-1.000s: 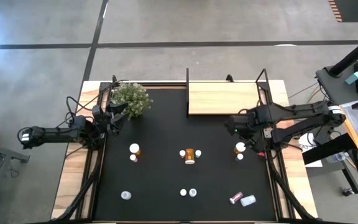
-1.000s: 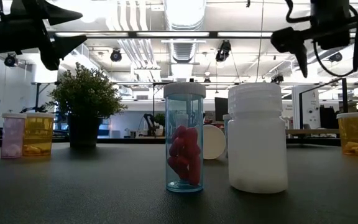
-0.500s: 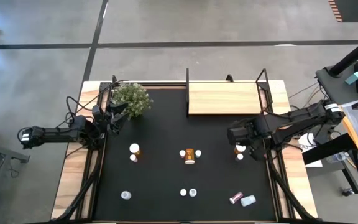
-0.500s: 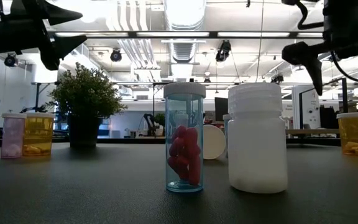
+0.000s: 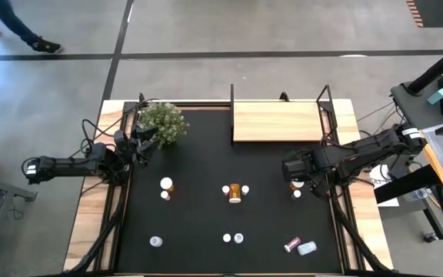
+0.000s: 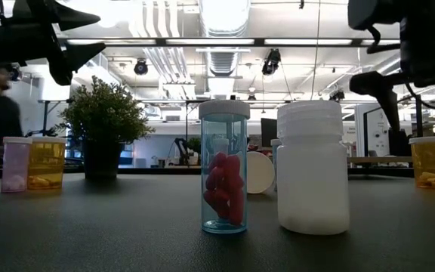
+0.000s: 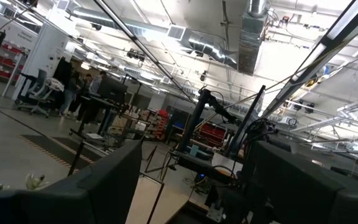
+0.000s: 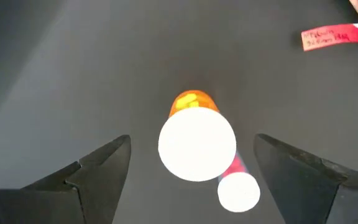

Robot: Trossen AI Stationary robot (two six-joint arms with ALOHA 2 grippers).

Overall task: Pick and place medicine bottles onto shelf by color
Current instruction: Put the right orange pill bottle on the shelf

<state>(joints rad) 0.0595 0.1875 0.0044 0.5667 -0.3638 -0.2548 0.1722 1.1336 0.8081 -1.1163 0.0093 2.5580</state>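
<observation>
A black mat (image 5: 198,208) covers the light wooden table, set on a grey concrete floor; the low view looks into a bright workshop with ceiling ducts. The right gripper (image 8: 191,180) hangs directly above an orange, white-capped medicine bottle (image 8: 196,140), its two dark fingers (image 8: 98,168) spread wide on either side of the cap and not touching it. A smaller clear-blue, white-capped bottle (image 8: 238,186) stands just beside the orange one, under the same gripper; in the high view this pair sits near the mat's right edge (image 5: 296,185). Beyond the right gripper, toward the table's back, lies the light wooden shelf in its thin black metal frame (image 5: 277,121), bare of bottles. Toward the mat's centre lies another orange bottle flanked by two white caps (image 5: 235,191); further bottles are scattered along the near edge, including a clear vial of red pills (image 6: 224,168) and a white plastic jar (image 6: 313,168). The left gripper (image 5: 146,138) waits, fingers parted, next to a potted green plant (image 5: 162,121) at the back left corner.
</observation>
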